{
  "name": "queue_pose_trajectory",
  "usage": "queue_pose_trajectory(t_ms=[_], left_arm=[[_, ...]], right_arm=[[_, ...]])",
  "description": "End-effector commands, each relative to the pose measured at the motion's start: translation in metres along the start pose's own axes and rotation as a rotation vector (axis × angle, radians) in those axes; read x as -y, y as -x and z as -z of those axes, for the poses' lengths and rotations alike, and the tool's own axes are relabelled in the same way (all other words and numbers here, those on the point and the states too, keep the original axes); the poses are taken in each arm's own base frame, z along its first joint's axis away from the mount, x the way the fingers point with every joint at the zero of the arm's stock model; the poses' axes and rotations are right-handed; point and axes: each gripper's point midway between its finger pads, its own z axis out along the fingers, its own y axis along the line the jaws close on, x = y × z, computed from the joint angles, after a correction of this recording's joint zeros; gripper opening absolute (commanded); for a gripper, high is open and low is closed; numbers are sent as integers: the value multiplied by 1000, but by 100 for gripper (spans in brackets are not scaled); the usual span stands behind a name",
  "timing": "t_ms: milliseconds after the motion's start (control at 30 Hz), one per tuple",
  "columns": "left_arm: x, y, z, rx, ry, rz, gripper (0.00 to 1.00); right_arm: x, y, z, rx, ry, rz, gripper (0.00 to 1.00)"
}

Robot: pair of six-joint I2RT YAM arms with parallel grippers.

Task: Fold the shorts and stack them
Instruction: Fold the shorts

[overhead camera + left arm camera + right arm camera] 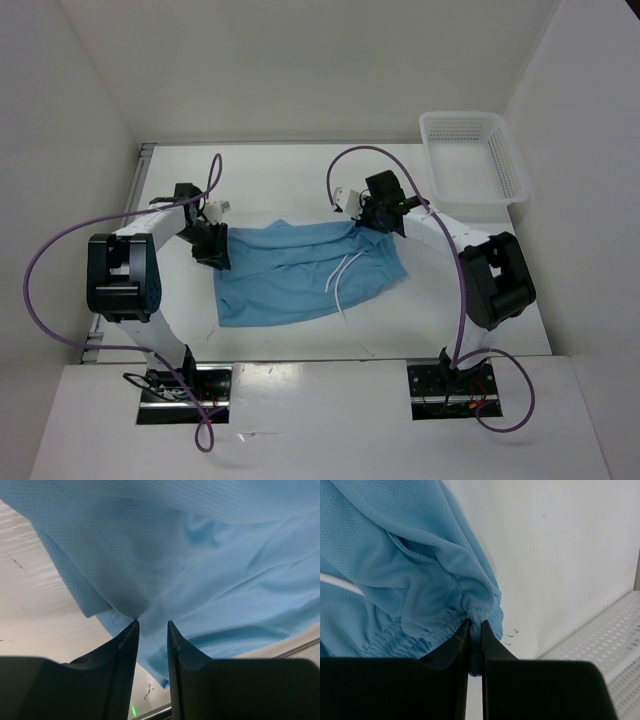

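Observation:
The light blue shorts [300,268] lie spread across the middle of the table, with the white drawstring [343,272] trailing over them. My left gripper [212,246] is at their left edge. In the left wrist view its fingers [152,625] stand a little apart, and the cloth [200,565] bunches to a point at the left fingertip [131,630]. My right gripper [380,216] is at the top right corner. In the right wrist view it [475,625] is shut on the gathered waistband [480,607].
A white mesh basket [470,155] stands at the back right, and its rim shows in the right wrist view [615,640]. White walls close in the table at the back and sides. Purple cables loop over both arms.

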Motion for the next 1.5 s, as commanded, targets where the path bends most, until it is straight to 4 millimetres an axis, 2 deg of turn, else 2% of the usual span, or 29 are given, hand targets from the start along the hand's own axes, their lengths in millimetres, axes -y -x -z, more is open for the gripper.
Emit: queue_pose_trajectory(t_ms=[0, 200, 233, 333, 567, 800, 967, 1200, 1300, 1467], left_arm=[[-13, 4, -3, 15, 30, 9, 36], [-22, 8, -8, 26, 52, 16, 39], [-21, 21, -4, 59, 55, 3, 39], [-19, 29, -5, 69, 34, 0, 39], [-10, 28, -6, 46, -22, 9, 37], [3, 31, 8, 71, -61, -2, 28], [-2, 23, -3, 31, -54, 16, 23], [-4, 17, -9, 5, -56, 27, 7], [-5, 19, -1, 13, -31, 23, 0], [1, 31, 26, 37, -9, 12, 0]], right_arm=[[16, 6, 10, 29, -59, 9, 0], [15, 5, 11, 29, -59, 18, 0], [15, 5, 11, 29, -59, 18, 0], [18, 7, 13, 34, -66, 18, 0], [18, 7, 13, 34, -66, 18, 0], [17, 6, 13, 28, -59, 27, 0], [18, 7, 11, 28, -59, 27, 0], [17, 6, 13, 29, -61, 37, 0], [21, 7, 14, 28, -77, 36, 0], [34, 11, 15, 38, -143, -1, 0]])
